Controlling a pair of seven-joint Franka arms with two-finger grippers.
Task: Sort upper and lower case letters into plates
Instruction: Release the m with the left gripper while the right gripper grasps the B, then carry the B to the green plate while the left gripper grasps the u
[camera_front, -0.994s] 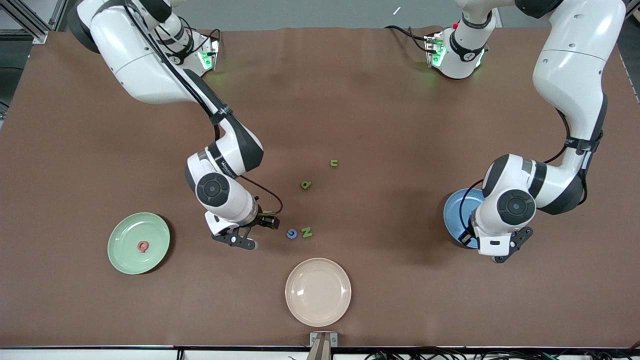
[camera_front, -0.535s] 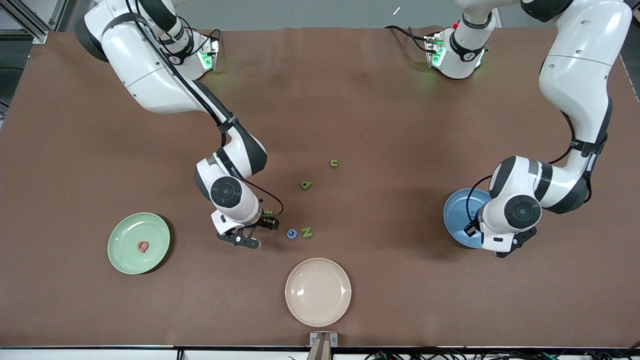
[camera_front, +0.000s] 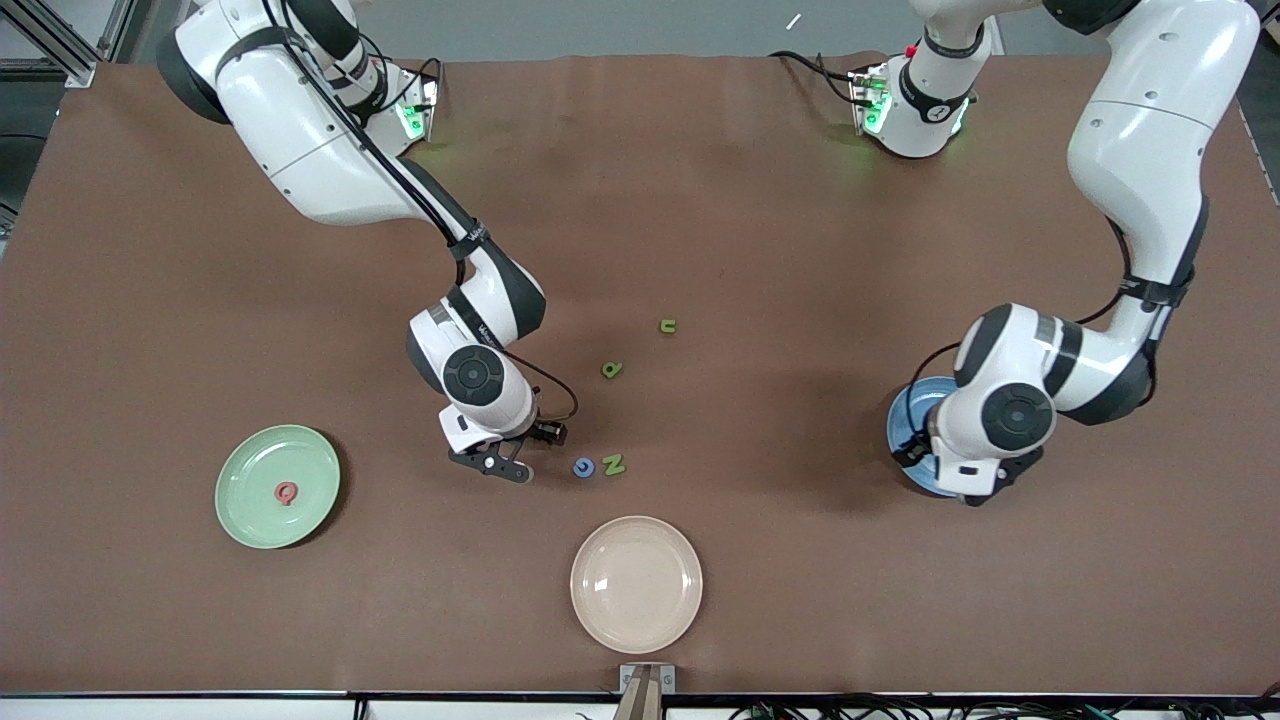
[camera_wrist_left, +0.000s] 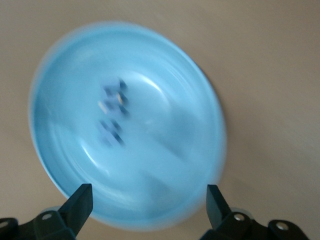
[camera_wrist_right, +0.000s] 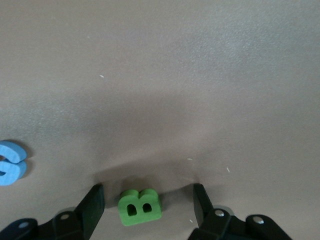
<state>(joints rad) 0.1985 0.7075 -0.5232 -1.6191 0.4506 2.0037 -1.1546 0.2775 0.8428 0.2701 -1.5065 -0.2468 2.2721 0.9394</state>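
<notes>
Just a small green B (camera_wrist_right: 140, 207) — flat, blocky.

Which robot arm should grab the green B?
The right one. Its open hand already straddles the green B on the table, while the left hand, also open, hangs over the blue plate.

My right gripper (camera_wrist_right: 147, 200) hangs low over the table, fingers (camera_wrist_right: 92, 202) spread apart. My left gripper (camera_wrist_left: 149, 200) hovers higher at my other end, jaws wide, gripping nothing.
</notes>
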